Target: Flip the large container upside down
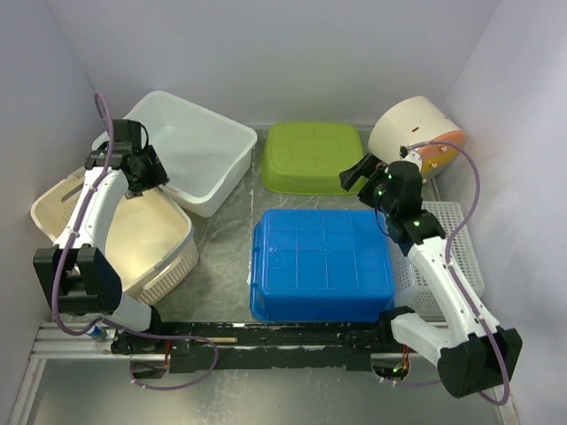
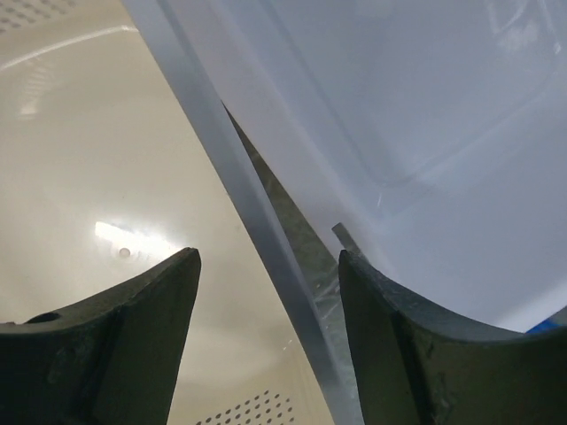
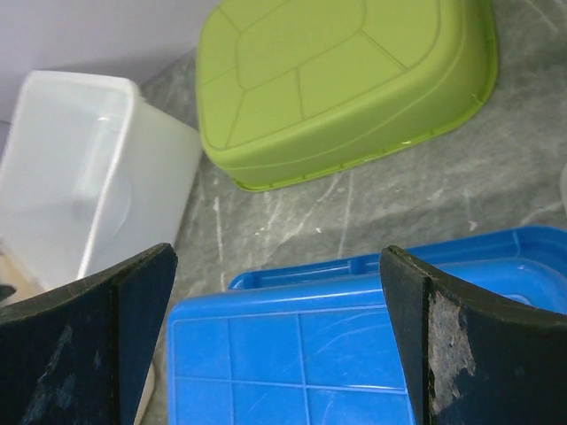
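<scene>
The large container [image 1: 199,150] is a beige perforated basket standing upright at the left, open side up. My left gripper [image 1: 152,177] is at its far rim. In the left wrist view the gripper [image 2: 266,266] is open and straddles the rim [image 2: 226,168], one finger inside the basket and one outside it, with a gap on both sides. My right gripper [image 1: 359,173] hangs open and empty above the far edge of the blue tub [image 1: 323,261]; in the right wrist view it [image 3: 279,266] holds nothing.
The beige perforated basket [image 1: 133,239] sits against the white tub's near-left side. The blue tub [image 3: 292,354] and a green tub [image 1: 310,155] lie bottom up. A round cream and orange object [image 1: 412,133] and a white perforated tray [image 1: 452,239] are at the right.
</scene>
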`<control>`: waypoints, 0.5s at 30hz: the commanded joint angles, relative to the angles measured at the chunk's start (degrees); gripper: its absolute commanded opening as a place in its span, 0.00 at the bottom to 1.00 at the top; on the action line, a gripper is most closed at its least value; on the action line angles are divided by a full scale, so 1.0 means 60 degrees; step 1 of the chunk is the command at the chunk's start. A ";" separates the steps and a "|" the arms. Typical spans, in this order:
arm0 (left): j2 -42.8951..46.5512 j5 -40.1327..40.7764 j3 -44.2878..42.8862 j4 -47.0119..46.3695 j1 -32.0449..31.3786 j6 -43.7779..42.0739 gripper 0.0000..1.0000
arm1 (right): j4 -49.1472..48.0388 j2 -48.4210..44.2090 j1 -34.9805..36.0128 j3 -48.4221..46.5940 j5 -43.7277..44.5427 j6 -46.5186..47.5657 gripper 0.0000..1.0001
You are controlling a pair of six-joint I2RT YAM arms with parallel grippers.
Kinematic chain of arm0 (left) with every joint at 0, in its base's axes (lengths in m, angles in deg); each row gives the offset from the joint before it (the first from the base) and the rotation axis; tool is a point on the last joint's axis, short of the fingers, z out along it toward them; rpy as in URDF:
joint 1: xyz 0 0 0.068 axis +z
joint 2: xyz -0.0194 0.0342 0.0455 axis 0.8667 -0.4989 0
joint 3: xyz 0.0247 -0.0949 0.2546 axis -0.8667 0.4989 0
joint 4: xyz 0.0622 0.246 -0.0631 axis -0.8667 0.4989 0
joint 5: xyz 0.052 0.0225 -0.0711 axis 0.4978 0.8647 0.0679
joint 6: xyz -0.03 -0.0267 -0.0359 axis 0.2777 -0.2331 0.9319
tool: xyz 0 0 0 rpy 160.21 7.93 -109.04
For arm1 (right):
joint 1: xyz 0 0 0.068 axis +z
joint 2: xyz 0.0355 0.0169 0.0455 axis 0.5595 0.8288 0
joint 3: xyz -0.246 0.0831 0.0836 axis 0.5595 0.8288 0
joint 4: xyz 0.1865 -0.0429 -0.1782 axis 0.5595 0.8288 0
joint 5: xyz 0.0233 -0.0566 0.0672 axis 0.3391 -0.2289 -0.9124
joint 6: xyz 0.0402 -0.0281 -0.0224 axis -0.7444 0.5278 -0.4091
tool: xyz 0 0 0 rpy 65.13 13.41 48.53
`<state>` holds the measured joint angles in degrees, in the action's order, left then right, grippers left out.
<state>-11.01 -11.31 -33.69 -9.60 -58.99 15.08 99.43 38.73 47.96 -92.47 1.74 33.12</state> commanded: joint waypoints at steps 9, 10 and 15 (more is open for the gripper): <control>0.1214 -0.0798 0.0921 -0.0041 -0.0104 0.0077 0.14 | 0.0689 0.1043 0.0007 -0.0797 0.0822 0.0976 1.00; 0.1454 -0.0867 0.0867 0.0056 -0.0162 0.0119 0.14 | 0.0651 0.1101 -0.0006 -0.0792 0.0688 0.1020 1.00; 0.2333 -0.0848 0.0339 0.0537 -0.0970 0.0731 0.07 | 0.0665 0.1563 0.0007 -0.1106 0.0273 0.1107 1.00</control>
<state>-1.87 -13.74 -27.35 -5.10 -60.74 17.44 103.80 46.47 47.96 -96.32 4.39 38.27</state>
